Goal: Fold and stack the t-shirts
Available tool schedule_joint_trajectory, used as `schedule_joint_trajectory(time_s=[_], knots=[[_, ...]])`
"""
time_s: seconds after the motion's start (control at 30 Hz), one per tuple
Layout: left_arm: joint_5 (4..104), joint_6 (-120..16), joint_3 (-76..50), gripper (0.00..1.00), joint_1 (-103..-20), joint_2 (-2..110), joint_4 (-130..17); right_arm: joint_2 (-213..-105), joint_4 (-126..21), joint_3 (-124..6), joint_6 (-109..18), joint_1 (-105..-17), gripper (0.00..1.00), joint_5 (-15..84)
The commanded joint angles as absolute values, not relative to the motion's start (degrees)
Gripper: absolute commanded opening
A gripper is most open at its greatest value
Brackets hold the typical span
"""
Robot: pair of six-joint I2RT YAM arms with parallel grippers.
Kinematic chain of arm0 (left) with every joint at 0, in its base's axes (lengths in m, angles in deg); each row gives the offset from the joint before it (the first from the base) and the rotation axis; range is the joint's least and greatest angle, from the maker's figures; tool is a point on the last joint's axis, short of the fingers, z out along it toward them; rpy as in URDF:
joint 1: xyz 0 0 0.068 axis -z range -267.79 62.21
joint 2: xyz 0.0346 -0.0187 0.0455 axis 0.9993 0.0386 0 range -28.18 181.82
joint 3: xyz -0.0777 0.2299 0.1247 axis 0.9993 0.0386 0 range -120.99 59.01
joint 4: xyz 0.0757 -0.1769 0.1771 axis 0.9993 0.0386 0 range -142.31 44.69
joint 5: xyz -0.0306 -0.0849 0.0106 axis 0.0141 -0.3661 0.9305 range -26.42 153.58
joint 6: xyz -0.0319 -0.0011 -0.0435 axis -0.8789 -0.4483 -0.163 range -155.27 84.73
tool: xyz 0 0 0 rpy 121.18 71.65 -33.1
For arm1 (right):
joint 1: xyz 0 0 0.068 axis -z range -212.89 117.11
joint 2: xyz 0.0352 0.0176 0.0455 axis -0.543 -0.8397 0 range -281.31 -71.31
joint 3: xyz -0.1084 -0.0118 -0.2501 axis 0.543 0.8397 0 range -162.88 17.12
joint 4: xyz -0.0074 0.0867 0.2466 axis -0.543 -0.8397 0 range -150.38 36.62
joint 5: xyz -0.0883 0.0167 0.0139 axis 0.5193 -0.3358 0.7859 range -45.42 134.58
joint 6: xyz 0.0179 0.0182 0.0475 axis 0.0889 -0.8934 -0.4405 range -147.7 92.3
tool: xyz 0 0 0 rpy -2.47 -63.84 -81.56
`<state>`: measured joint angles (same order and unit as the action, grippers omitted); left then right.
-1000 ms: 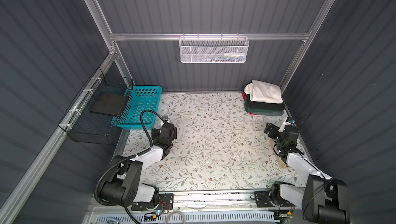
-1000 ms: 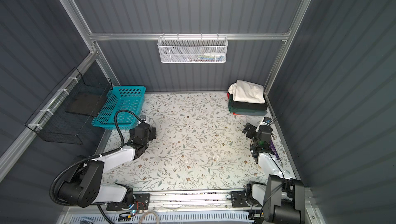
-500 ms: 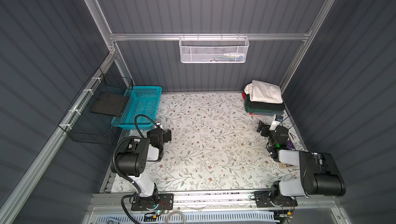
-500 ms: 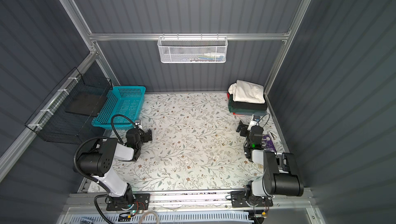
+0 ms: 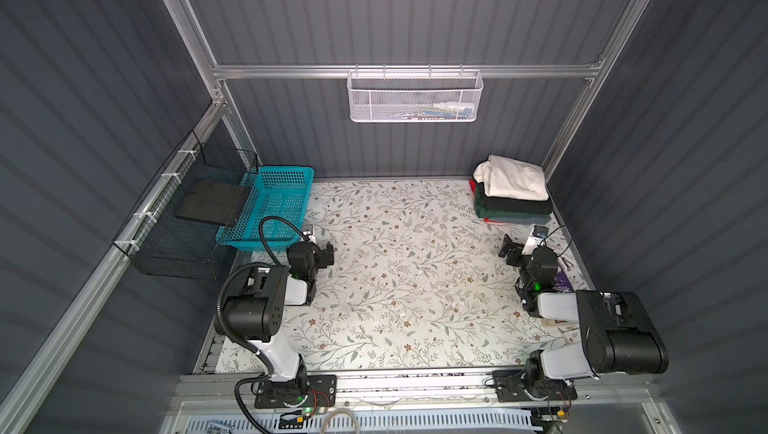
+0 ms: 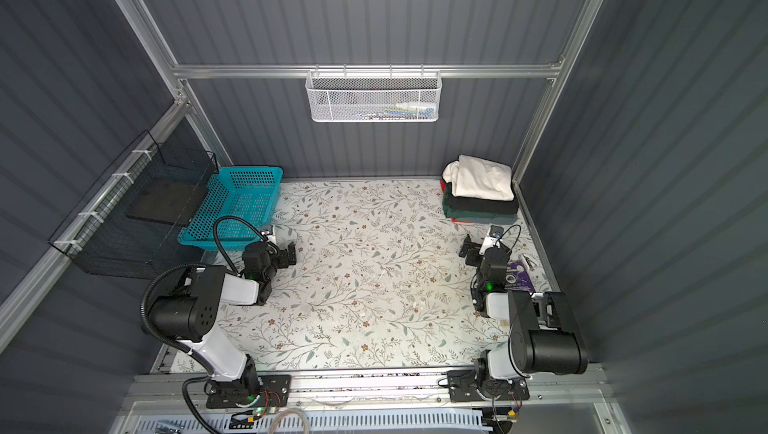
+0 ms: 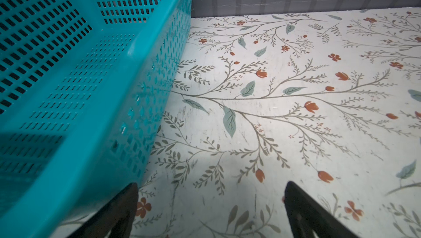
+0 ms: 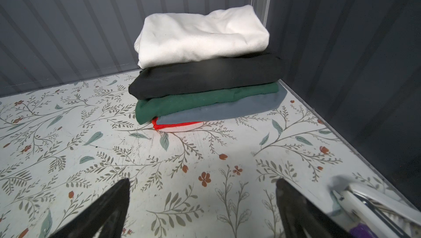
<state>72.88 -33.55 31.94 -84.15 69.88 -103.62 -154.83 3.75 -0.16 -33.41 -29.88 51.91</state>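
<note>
Both arms sit low near the front of the table (image 5: 407,286), one on each side. The left gripper (image 7: 210,187) is spread wide w/ nothing in it. It hangs just over the flowery top, right beside the teal basket (image 7: 79,77). One finger (image 7: 127,200) sits right under the basket wall, can't tell if it's touching tbh. The right gripper (image 8: 202,181) is spread wide too and empty. It points at the pile of t-shirts (image 8: 205,77) but is well short of it.

The pile is in the back right corner, tight against the walls in both top views. Top to bottom:
- white shirt (image 8: 202,36), kinda lumpy, more rolled than flat
- black shirt (image 8: 205,78)
- green shirt (image 8: 193,102)
- grey shirt (image 8: 223,110)
- red shirt (image 8: 175,125), only a thin edge pokes out at the bottom

Other stuff: a white mesh basket (image 5: 415,97) hangs on the back rail and a black wire rack (image 5: 187,220) is on the left wall. There's also some purple thing (image 5: 563,284) on the table by the right arm, prob a card or packet, too small to say.
</note>
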Motion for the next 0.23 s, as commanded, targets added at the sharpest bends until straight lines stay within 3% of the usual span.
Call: schedule_joint_trajectory(time_s=[0.0, 0.2], knots=[[72.28, -34.39, 31.59, 1.00, -84.38, 70.15, -103.64, -155.23, 4.88, -0.50, -32.49, -30.36, 0.99, 52.71], [72.28, -34.39, 31.59, 1.00, -84.36, 70.10, -103.60, -155.06, 5.02, -0.38, -32.35, -30.53, 0.99, 52.84]])
